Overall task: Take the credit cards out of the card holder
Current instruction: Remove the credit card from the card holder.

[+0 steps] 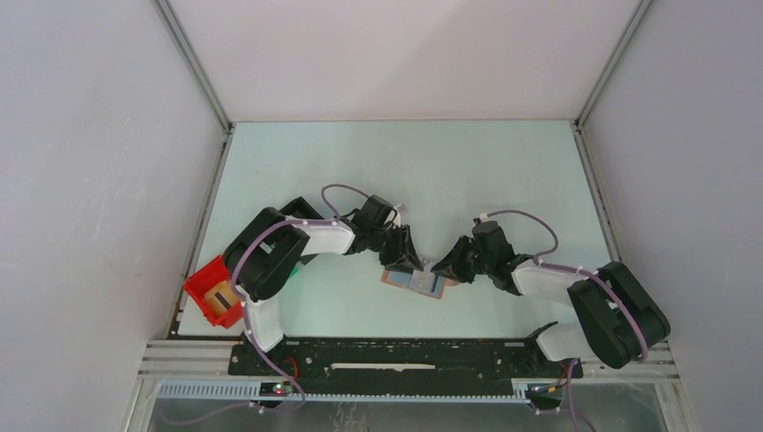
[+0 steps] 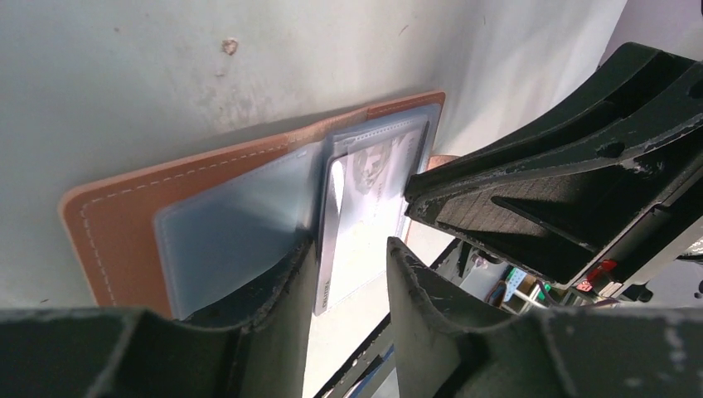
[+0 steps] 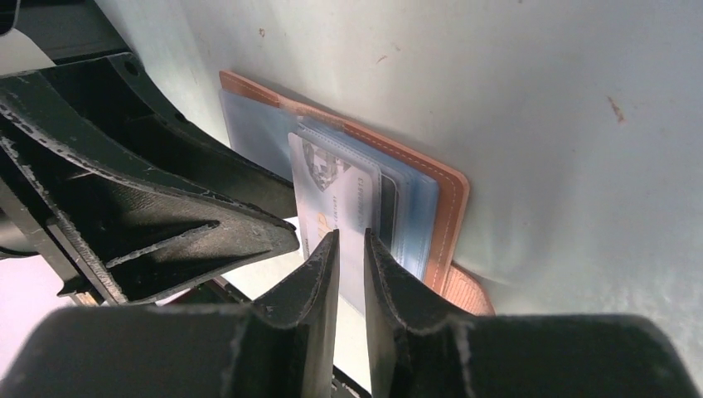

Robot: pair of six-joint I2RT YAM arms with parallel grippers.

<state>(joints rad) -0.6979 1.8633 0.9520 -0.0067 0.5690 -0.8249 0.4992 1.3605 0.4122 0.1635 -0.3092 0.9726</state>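
The black two-finger left gripper [image 2: 350, 249] is sitting nearest the lens in its wrist view, its jaws spread and straddling the free edge of a thin pale blue-grey credit card [image 2: 365, 199] without clamping it. That card is poking part-way out of a clear plastic sleeve [image 2: 232, 240] in the small tan-brown leather bifold card holder [image 2: 112, 224], which is lying open on the pale green table [image 1: 486, 171], toward 6 o'clock from its middle. The left gripper is working at the holder's 11 o'clock. The black two-finger right gripper [image 3: 350, 240] is working at 2 o'clock with its fingers drawn nearly together. Whether it is pinching anything, I cannot tell. The step in hand is probably drawing a card out. The next move is calling for the left jaws to close on the card alone, then a flat pull along the pocket.
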